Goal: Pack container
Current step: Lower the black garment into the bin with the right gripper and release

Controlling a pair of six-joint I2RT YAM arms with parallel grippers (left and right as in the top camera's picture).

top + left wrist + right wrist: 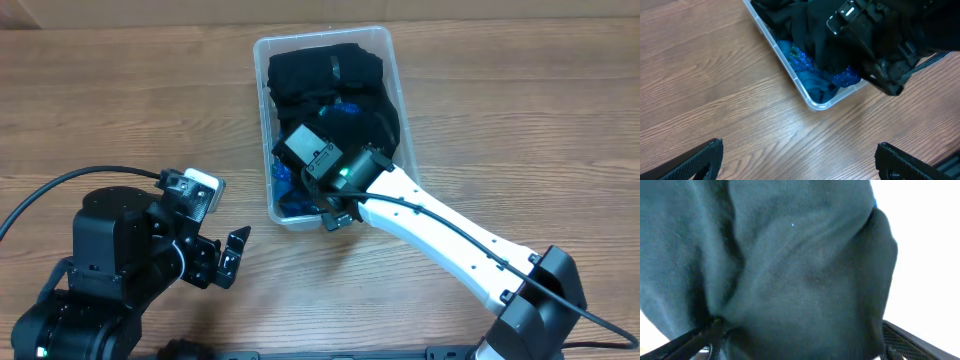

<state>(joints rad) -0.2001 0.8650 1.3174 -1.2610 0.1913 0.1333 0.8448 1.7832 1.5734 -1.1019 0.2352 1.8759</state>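
Note:
The clear plastic container (262, 120) stands at the table's back centre. It holds bunched black cloth (325, 75) and blue items (285, 190). My right gripper (300, 165) reaches down into its near end, mostly hidden under the wrist. In the right wrist view its fingers (800, 340) are spread wide and dark cloth (790, 255) fills the space between and ahead of them. My left gripper (225, 225) is open and empty over bare table, left of and nearer than the container. The left wrist view shows its jaws (800, 160), the container's corner (790, 75) and blue items (800, 62).
The wooden table (120, 100) extends around the container. My right arm (450, 245) crosses the table from the front right to the container. A black cable (60, 185) loops by the left arm.

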